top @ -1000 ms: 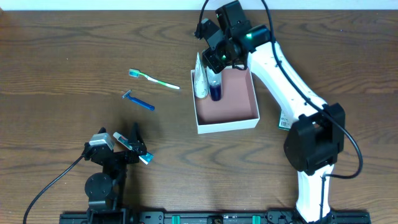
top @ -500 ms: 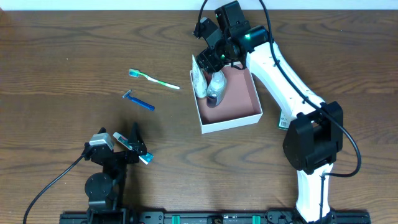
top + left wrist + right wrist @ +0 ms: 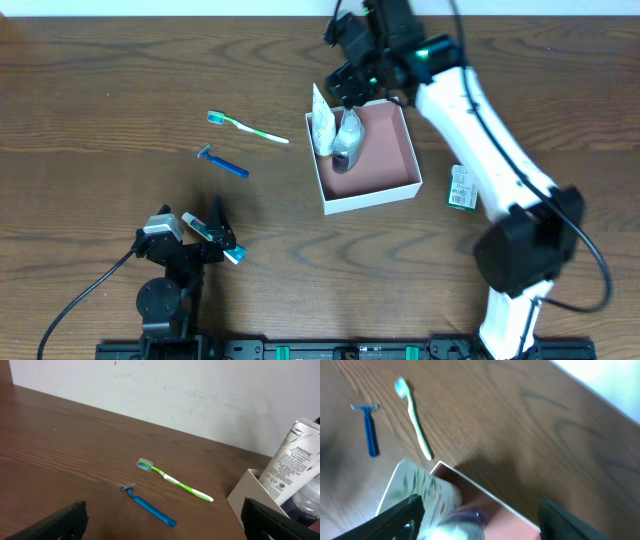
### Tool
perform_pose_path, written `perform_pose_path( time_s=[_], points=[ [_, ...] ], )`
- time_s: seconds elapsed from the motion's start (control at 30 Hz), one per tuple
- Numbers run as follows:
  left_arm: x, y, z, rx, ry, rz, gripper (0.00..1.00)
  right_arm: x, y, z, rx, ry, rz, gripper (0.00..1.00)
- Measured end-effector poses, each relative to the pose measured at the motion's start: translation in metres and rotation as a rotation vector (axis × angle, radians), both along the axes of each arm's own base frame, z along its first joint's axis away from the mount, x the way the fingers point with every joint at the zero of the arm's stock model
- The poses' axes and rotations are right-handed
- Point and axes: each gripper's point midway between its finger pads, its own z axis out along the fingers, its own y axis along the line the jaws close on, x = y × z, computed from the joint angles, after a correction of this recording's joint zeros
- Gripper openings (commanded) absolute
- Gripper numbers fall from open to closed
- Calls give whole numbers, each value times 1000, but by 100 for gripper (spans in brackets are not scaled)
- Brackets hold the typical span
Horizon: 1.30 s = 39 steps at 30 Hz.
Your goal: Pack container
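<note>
The container [image 3: 388, 152], a shallow white-walled box with a pink inside, sits at the table's middle right. A white Pantene tube [image 3: 321, 126] and a clear bottle with a dark cap [image 3: 347, 140] lie in its left side. My right gripper [image 3: 352, 82] is open and empty, above the container's far left corner. In the right wrist view its fingers [image 3: 485, 527] straddle the tube [image 3: 420, 495] and the container rim [image 3: 485, 491]. A green toothbrush [image 3: 248, 128] and a blue razor [image 3: 222, 161] lie on the table left of it. My left gripper [image 3: 205, 240] is open and empty near the front.
A small green-and-white packet [image 3: 461, 187] lies on the table right of the container, beside the right arm. The left wrist view shows the toothbrush [image 3: 172, 480], the razor [image 3: 149, 506], the container corner [image 3: 245, 492] and the tube [image 3: 292, 462] ahead of my left gripper [image 3: 165, 530].
My right gripper has let go of the bottle, which now lies in the container beside the tube, and has pulled up and back. The container turned slightly. The left arm has not moved.
</note>
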Motion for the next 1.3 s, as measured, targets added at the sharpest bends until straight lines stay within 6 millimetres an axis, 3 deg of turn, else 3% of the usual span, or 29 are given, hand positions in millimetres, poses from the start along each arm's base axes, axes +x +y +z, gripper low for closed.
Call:
perform_pose_path(
  time_s=[0.13, 0.23, 0.37, 0.57, 0.7, 0.9, 1.3],
  points=[
    [0, 0, 0, 0, 0, 0, 98, -19, -28, 35, 21, 31, -87, 50],
    [0, 0, 0, 0, 0, 0, 98, -41, -47, 36, 4, 126, -146, 42],
    [0, 0, 0, 0, 0, 0, 98, -70, -60, 14, -49, 296, -196, 39],
    [0, 0, 0, 0, 0, 0, 98, -84, -63, -8, -76, 385, -224, 38],
    [0, 0, 0, 0, 0, 0, 98, -88, -63, -41, -90, 436, -245, 38],
    [0, 0, 0, 0, 0, 0, 98, -88, -63, -84, -88, 461, -271, 39],
    [0, 0, 0, 0, 0, 0, 98, -66, -57, -124, -20, 374, -319, 40]
  ],
)
